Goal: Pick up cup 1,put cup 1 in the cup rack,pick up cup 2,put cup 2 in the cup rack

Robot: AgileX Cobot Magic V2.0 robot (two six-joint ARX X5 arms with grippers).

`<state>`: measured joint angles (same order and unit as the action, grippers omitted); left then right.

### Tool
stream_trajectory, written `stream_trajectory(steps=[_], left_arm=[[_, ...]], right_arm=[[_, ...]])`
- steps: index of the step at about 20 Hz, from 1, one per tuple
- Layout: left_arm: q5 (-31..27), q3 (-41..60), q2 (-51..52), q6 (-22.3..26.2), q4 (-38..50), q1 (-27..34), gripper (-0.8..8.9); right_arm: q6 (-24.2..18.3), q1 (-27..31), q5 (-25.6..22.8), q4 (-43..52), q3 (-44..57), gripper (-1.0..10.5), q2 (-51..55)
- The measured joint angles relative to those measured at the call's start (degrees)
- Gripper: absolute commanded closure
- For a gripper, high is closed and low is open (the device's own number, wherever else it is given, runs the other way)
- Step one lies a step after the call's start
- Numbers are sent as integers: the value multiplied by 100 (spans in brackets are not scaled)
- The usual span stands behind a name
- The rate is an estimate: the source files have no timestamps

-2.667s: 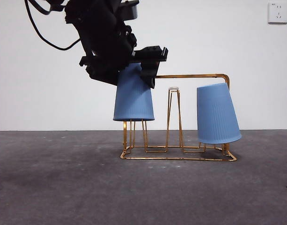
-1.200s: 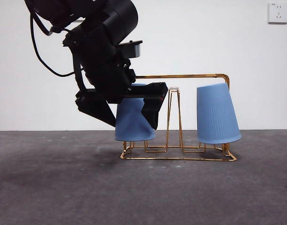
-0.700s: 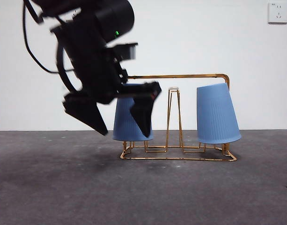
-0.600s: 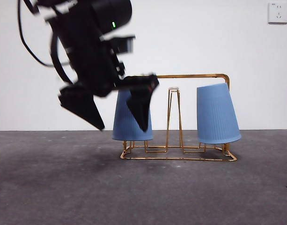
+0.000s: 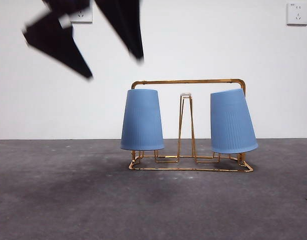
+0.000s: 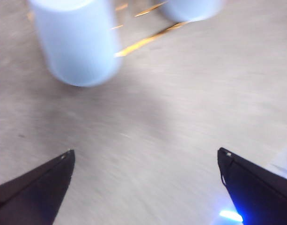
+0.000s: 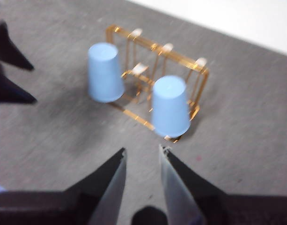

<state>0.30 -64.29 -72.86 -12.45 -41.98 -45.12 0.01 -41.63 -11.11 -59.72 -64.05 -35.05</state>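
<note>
1. The left gripper [image 5: 110, 67] hung high above the worktop [image 5: 68, 200] with its jaws spread wide and nothing between them. In its own wrist view the left gripper [image 6: 145, 159] looked down on grey surface, with the cups and part of the rack at the top.
2. The right gripper [image 7: 142, 154] waited well back from the rack, jaws narrow, a slim gap between them and nothing held.
3. The rack [image 5: 191, 81] stood below and to one side of the left jaws, well apart from them, and out ahead of the right jaws.
4. One cup [image 5: 142, 120] sat upside down on a peg at the rack's end nearer the left jaws. The other cup [image 5: 232, 121] sat upside down at the far end, leaning a little.
5. Both cups were off the worktop and on the rack, so the task looked done.
6. The cups were pale blue, tapered and finely ribbed, wider at the mouth, with a matt skin. They looked like thin plastic: probably light, a bit springy and easily squashed, so a gentle squeeze across the ribbed wall near the closed end would suit best.
7. The rack was thin gold wire, stiff but likely light, with a rounded top bar, white-tipped pegs [image 5: 186, 95] and a flat base; a knock could shift it.
</note>
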Motion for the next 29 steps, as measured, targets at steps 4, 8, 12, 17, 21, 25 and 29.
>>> stream_trajectory(steps=[4, 8, 12, 17, 21, 25, 29], left_arm=[[317, 0, 850, -35, -304, -111, 284], [448, -2, 1834, -127, -350, -146, 561], [487, -2, 2356, -219, -358, -146, 820], [629, -2, 2406, -221, -389, -151, 820], [627, 0, 2406, -240, -389, -153, 818], [627, -2, 2406, -240, -389, -153, 818], [627, -2, 2406, -240, -389, -153, 818]], right_arm=[[103, 0, 352, -234, 0, 820, -48], [236, 0, 411, -306, 0, 821, -63], [262, 0, 411, -518, 0, 969, -79], [273, 0, 411, -872, 0, 956, -79], [282, 0, 411, -970, 0, 946, -81], [282, 0, 407, -1204, 0, 946, -81], [282, 0, 341, -1300, 0, 946, -81]])
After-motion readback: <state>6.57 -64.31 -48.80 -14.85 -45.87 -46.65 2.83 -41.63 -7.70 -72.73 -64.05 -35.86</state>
